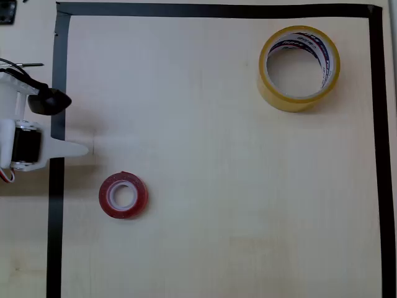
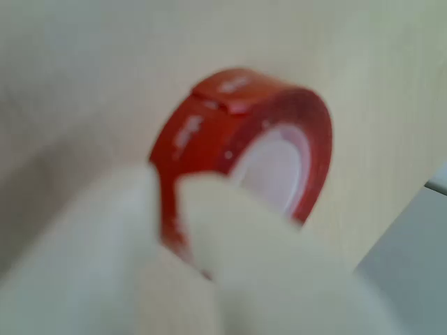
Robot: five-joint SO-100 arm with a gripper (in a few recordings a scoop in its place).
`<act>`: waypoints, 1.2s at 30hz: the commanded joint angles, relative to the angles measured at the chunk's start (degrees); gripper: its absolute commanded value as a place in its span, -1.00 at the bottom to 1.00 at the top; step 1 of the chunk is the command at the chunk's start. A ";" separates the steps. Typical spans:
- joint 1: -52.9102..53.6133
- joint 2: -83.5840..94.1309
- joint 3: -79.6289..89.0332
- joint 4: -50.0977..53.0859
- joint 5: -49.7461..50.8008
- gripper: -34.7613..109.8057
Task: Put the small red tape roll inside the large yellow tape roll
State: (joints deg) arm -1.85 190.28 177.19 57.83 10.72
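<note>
The red roll (image 1: 123,195) lies flat at the table's (image 1: 217,186) lower left, well apart from the yellow roll (image 1: 299,68) at upper right; in the blurred wrist view, white fingers (image 2: 167,209), barely parted, hold nothing before the red roll (image 2: 241,157)

Red roll (image 1: 123,195): glossy tape, white smooth core. Yellow roll (image 1: 299,68): translucent shiny tape, printed white core. Table (image 1: 217,186): pale matt wood grain, edged with black tape border (image 1: 56,217). Gripper (image 1: 71,149): white matt plastic.
</note>
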 commanded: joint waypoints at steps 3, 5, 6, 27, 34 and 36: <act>-0.79 0.79 -1.05 -0.44 -0.53 -0.52; -0.79 0.79 -1.05 -0.44 -0.53 -0.52; -0.79 0.79 -1.05 -0.44 -0.53 -0.52; 5.01 0.79 -13.01 7.65 -0.09 -0.52; 7.82 -0.35 -16.26 10.72 -0.44 -0.52; 7.82 -3.43 -18.90 10.81 -0.44 -0.52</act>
State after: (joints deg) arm 4.48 189.32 165.76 67.85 10.72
